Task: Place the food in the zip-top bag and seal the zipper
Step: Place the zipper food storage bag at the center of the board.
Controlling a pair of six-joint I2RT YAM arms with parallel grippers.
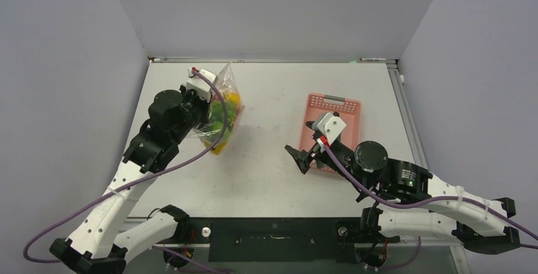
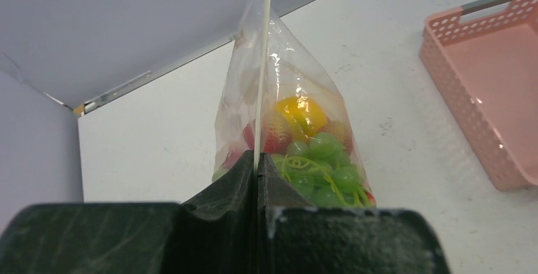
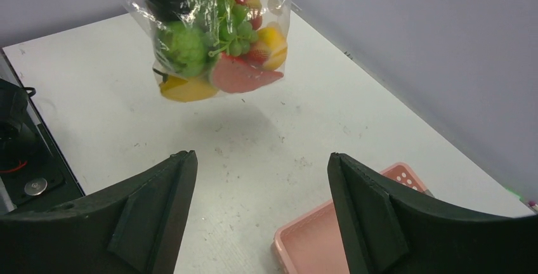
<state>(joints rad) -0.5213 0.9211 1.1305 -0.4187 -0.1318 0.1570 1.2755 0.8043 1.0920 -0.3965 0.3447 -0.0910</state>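
Observation:
The clear zip-top bag (image 1: 223, 110) hangs above the table at the left, filled with the food (image 3: 219, 58): green grapes, a green leafy piece, red, yellow and a dark piece. My left gripper (image 2: 259, 160) is shut on the zipper (image 2: 263, 65), which runs as one thin whitish strip straight up from the closed jaws. The food (image 2: 311, 153) bulges to the right of that strip. My right gripper (image 3: 261, 160) is open and empty, high over the table, well apart from the bag (image 3: 216, 33). In the top view it (image 1: 303, 144) sits at the basket's near-left corner.
The pink slotted basket (image 1: 339, 106) lies right of centre with nothing showing in it; it also shows in the left wrist view (image 2: 488, 96) and under my right fingers (image 3: 330, 242). Grey walls enclose the table on three sides.

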